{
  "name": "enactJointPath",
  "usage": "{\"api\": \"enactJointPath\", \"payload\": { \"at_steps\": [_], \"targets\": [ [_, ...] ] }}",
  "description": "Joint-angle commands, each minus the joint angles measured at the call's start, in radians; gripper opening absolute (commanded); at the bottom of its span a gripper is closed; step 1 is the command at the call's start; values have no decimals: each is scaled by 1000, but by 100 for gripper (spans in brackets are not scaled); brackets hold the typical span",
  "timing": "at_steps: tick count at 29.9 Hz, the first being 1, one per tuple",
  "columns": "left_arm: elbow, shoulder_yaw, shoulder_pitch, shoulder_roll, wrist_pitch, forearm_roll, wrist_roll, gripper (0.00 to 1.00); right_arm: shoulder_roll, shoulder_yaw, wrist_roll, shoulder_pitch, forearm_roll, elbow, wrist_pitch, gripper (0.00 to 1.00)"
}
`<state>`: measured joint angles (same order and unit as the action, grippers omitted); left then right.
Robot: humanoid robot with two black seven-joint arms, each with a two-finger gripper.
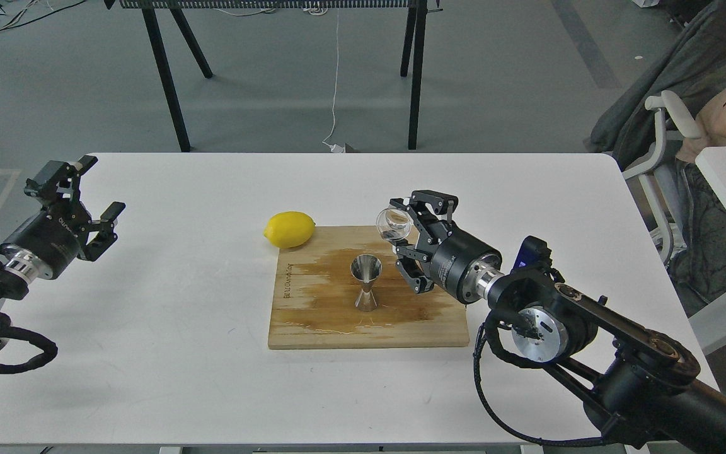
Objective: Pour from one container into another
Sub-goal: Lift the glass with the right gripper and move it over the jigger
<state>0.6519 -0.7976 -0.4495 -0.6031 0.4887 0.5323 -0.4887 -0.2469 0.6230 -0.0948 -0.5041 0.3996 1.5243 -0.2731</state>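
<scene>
Above the right half of the wooden cutting board [312,315], the right gripper [408,234] is clamped on the small clear, round, stubby glass cup [394,225], its black fingers [429,203] bearing on the cup's side wall while the cup is held about upright, mouth facing up. The cup hangs above and to the right of the shiny steel hourglass-shaped jigger, apart from it. The glass is judged light, rigid, smooth and breakable, so a firm but moderate hold on the wall suits it; the narrow-waisted jigger, standing upright and unheld on the board, looks easily toppled. A yellow lemon [289,229] rests at the board's far-left corner. Well apart, over the white table [149,353], the left gripper [94,202] hangs with fingers spread, holding nothing.
</scene>
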Motion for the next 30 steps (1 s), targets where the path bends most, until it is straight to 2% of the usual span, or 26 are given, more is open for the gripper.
{"api": "enactJointPath", "payload": {
  "at_steps": [1,18,30],
  "targets": [
    [0,0,-2,0,0,-2,0,99,0,-66,1,-48,30,-4,0,46],
    [0,-3,0,0,0,-2,0,99,-6,-161,1,-151,137,-59,0,46],
    [0,-3,0,0,0,-3,0,99,-20,-313,1,-252,198,-62,0,46]
  ]
}}
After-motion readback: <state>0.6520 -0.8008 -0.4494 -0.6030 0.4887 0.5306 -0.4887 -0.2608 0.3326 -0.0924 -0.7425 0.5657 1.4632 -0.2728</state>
